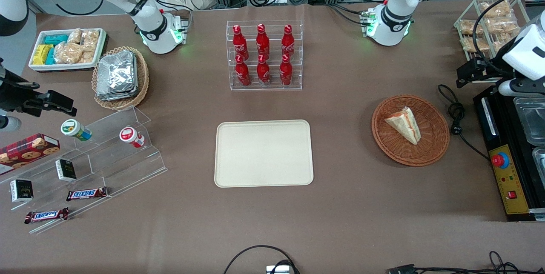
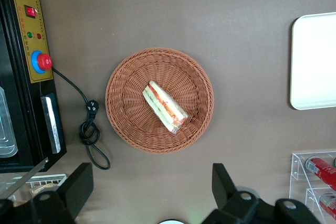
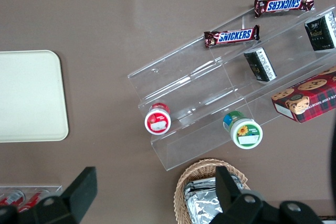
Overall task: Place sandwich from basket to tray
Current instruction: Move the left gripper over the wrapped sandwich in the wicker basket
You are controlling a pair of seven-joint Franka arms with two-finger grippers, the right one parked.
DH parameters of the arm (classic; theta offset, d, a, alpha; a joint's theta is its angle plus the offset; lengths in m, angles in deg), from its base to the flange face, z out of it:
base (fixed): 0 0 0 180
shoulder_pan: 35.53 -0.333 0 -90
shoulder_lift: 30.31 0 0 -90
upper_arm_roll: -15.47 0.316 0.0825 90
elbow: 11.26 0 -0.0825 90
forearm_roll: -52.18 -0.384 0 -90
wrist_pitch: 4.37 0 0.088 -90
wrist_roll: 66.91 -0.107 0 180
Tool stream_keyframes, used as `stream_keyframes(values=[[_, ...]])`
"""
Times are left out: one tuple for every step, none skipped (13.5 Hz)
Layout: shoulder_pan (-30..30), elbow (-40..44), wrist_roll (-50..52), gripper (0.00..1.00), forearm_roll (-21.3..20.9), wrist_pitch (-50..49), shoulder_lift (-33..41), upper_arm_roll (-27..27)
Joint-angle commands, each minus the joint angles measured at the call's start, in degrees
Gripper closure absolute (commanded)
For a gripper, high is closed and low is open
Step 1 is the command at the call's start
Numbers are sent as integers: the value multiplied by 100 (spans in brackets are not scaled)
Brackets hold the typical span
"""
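Observation:
The sandwich (image 1: 404,124) (image 2: 164,107), a pale bread wedge with red and green filling, lies alone in the reddish-brown woven basket (image 1: 430,138) (image 2: 131,114). The cream tray (image 1: 264,153) (image 2: 315,61) (image 3: 29,95) lies flat near the table's middle, with nothing on it. My gripper (image 1: 470,72) (image 2: 152,187) hangs high over the table at the working arm's end, off to the side of the basket and farther from the front camera than the sandwich. It is open, its fingers (image 2: 79,182) spread wide with only bare table between them.
A black machine with a red button (image 1: 500,160) and a coiled cable (image 1: 455,116) sit close beside the basket. A rack of red bottles (image 1: 264,55) stands farther back than the tray. A wire rack of snacks (image 1: 489,23) is near the working arm; acrylic shelves (image 1: 106,150) lie toward the parked arm's end.

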Motion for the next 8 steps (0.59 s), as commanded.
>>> stream_keyframes(values=[[14,255,-27,0,88,-98,-114,22],[23,282,43,0,88,-98,-157,22],[23,282,209,0,88,-89,-184,22],[32,273,411,0,123,-80,-262,22],[58,212,491,0,123,-19,-280,14],[67,186,588,0,123,-1,-324,5],[67,98,789,0,123,25,-333,5],[67,-68,930,0,123,138,-307,5]])
